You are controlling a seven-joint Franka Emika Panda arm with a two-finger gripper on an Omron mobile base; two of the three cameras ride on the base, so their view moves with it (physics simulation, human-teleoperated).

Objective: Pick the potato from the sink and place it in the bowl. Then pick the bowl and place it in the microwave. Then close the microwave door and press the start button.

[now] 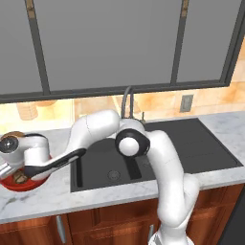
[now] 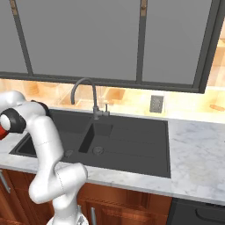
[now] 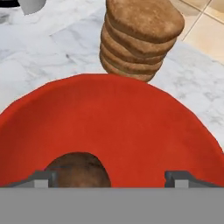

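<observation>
Small mottled brown potato (image 3: 78,170) lies in the wide glossy red bowl (image 3: 131,122); the end effector (image 3: 111,179) hovers, fingers apart (empty). Next: grip the bowl's rim.

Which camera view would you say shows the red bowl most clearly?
The hand view: the bowl spreads wide across it, with the potato inside. The left base view shows only a red sliver under the hand; the right base view shows a red scrap behind the arm.
</observation>
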